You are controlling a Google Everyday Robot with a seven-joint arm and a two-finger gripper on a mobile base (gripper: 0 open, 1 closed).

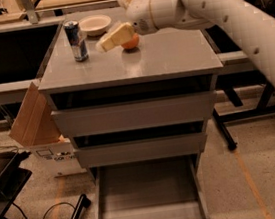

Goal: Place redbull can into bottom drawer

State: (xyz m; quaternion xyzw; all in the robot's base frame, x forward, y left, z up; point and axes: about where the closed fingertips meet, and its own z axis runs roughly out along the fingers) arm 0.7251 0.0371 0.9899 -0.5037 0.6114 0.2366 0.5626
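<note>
On the grey tabletop (166,57) the slim blue-and-silver redbull can (75,40) stands ungrasped. My gripper (110,39) hovers nearby, spread open. The long grey bottom drawer (149,195) is open, nothing in it.

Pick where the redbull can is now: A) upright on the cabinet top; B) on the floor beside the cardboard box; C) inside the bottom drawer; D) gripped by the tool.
A: the redbull can stands upright on the cabinet top, left of the bowl; the tool hangs to its right by the orange, clear of the can.
</note>
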